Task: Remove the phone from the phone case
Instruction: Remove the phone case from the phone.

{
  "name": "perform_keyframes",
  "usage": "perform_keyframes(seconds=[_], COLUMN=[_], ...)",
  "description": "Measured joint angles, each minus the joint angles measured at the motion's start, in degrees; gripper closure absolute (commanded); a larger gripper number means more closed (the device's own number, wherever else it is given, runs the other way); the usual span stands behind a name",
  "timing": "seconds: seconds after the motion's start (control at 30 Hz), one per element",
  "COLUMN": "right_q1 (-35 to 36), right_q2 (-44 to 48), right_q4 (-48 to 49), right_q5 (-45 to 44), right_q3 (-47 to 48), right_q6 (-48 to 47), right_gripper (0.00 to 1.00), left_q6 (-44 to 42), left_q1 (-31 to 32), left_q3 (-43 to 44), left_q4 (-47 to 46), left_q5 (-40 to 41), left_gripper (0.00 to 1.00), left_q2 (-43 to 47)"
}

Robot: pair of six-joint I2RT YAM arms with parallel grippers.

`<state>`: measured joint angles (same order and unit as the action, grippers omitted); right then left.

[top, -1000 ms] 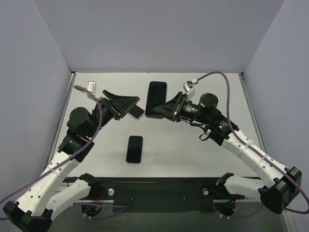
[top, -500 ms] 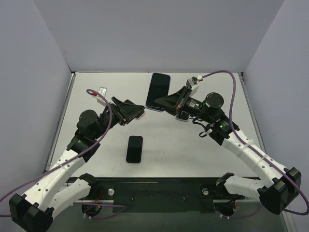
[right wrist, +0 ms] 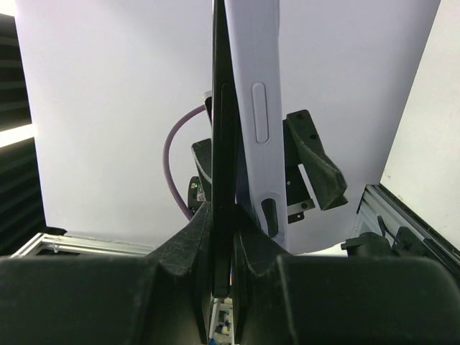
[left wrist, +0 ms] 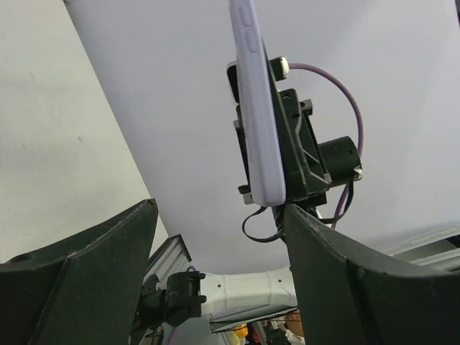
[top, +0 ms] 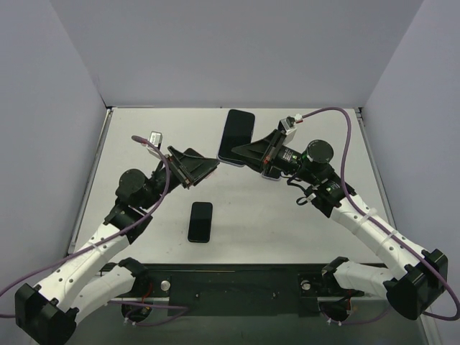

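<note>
Top external view: my right gripper (top: 233,157) pinches the phone (top: 237,129) by its near end, lifted off the table. My left gripper (top: 205,172) stands wide and empty just beside it. A second phone (top: 200,221) lies nearer my bases.

Left wrist view: the lilac case (left wrist: 255,115) hangs ahead of my spread fingers (left wrist: 338,287), untouched.

Right wrist view: my fingers (right wrist: 180,251) clamp the dark phone's edge, and the case gapes away from it at the near end.

I judge the job partly done: the case has yet to come fully off.
</note>
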<state>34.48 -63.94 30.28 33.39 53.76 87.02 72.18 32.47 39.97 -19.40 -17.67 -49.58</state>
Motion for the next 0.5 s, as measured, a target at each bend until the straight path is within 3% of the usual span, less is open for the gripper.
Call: perform_keyframes(seconds=[0.5], right_q1=[0.0], right_q2=[0.0], right_q4=[-0.07], right_q5=[-0.13], right_q3=[-0.33], right_q6=[0.61], right_gripper=[1.0], left_q6=[0.46], left_q1=[1.05], left_q3=[-0.17], left_q4=[-4.55], left_q5=[0.28], left_gripper=[0.2], left_q2=[-0.5])
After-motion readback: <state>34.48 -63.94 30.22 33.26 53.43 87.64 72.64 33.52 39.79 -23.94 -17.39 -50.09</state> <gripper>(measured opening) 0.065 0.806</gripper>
